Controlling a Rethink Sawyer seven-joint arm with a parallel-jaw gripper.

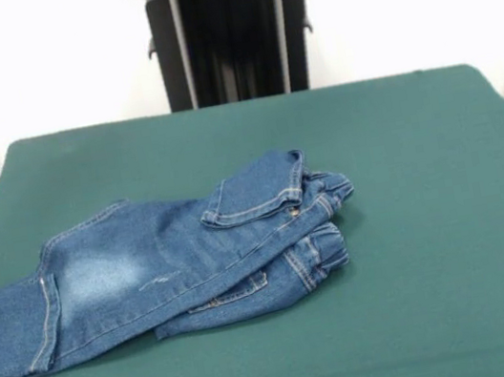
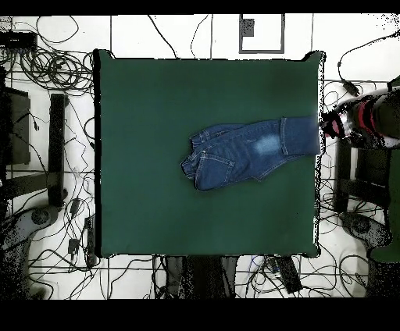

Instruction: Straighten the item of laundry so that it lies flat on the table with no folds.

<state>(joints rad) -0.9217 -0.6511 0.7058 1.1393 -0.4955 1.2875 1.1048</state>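
Illumination is bright, even and diffuse in both views. In the front view the wall behind the table [image 1: 436, 245] is overexposed to near white. The jeans [image 1: 177, 259] cast only a thin, soft shadow along their near edge and at the waistband end. No glare appears on the green top — its surface reads matte. Focus is slightly soft throughout. In the overhead view the floor is blown out white, and the table [image 2: 156, 195] edges appear slightly wavy.
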